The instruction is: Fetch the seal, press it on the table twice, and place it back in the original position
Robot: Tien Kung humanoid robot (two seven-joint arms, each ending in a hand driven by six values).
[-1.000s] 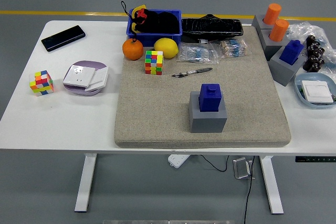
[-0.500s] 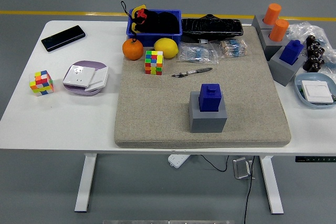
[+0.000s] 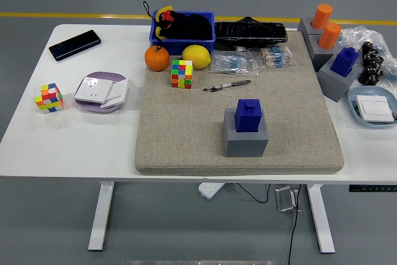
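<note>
On the white counter (image 3: 74, 144), a black phone (image 3: 74, 44) lies near the far left corner, and a small colour cube (image 3: 49, 97) sits by the left edge beside a round plate (image 3: 100, 93). A beige mat (image 3: 186, 134) covers the middle; along its far edge stand an orange (image 3: 157, 58), a lemon (image 3: 196, 56) and a blue bin (image 3: 183, 31). The blue seal (image 3: 249, 116) stands upright in its grey holder (image 3: 245, 139), toward the mat's near edge. Another blue seal (image 3: 344, 61) sits near the right edge. Neither hand shows, so the fingers' state cannot be told.
</note>
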